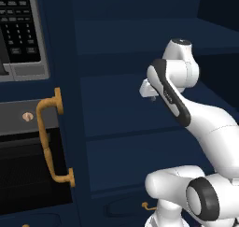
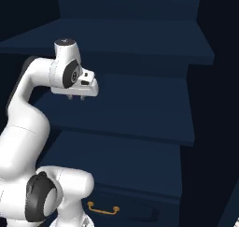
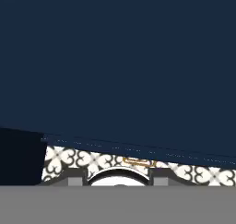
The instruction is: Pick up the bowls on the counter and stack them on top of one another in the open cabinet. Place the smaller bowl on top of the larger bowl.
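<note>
Open cabinet [image 2: 140, 114]: navy shelves bare, 0 bowls stacked. Gripper [image 2: 76, 97]: poised above the middle shelf, apparently carrying nothing; finger spread cannot be told. Judged status: stacking not begun, both bowls outstanding.

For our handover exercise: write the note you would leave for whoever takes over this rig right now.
Claw: nothing between the fingers; the tips stand apart, pointing down over a shelf of the open cabinet.
Bowls: none in these views; the shelves in view are bare.
Done: no bowl stacked on the shelves in view.
Left: find both bowls on the counter, put the larger in the cabinet, the smaller on top.
</note>
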Available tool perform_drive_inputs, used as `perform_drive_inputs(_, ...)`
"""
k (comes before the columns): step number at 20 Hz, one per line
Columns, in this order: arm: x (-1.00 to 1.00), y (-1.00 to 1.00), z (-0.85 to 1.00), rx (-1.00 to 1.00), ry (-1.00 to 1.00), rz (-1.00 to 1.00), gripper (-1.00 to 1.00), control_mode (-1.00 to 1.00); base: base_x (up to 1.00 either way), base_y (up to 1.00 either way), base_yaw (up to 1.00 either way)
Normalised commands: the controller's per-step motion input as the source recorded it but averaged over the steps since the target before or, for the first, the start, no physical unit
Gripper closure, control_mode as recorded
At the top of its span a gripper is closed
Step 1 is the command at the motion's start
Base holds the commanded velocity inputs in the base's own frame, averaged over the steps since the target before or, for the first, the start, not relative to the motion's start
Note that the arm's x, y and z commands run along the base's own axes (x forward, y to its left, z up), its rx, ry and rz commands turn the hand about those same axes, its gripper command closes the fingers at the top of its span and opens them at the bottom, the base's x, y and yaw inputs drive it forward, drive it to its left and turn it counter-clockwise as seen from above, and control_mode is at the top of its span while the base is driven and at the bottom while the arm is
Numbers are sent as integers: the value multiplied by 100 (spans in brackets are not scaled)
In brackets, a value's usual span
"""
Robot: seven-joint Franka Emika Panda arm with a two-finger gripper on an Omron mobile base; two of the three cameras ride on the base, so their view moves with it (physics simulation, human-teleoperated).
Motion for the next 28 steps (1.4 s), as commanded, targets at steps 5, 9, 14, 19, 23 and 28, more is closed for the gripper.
perform_drive_inputs(5,-28,-3,0,1,-8,0,-100,-100,0,0,0)
perform_drive_inputs(9,-70,-2,-5,0,-14,0,-100,-100,0,0,0)
perform_drive_inputs(14,-19,0,-11,0,-4,0,-100,-100,0,0,0)
perform_drive_inputs(19,0,0,-3,-1,8,0,-100,-100,0,0,0)
perform_drive_inputs(23,-24,0,-1,0,0,0,-100,100,-50,-6,0)
perform_drive_inputs(28,0,0,0,0,0,0,-100,100,-100,-32,-1)
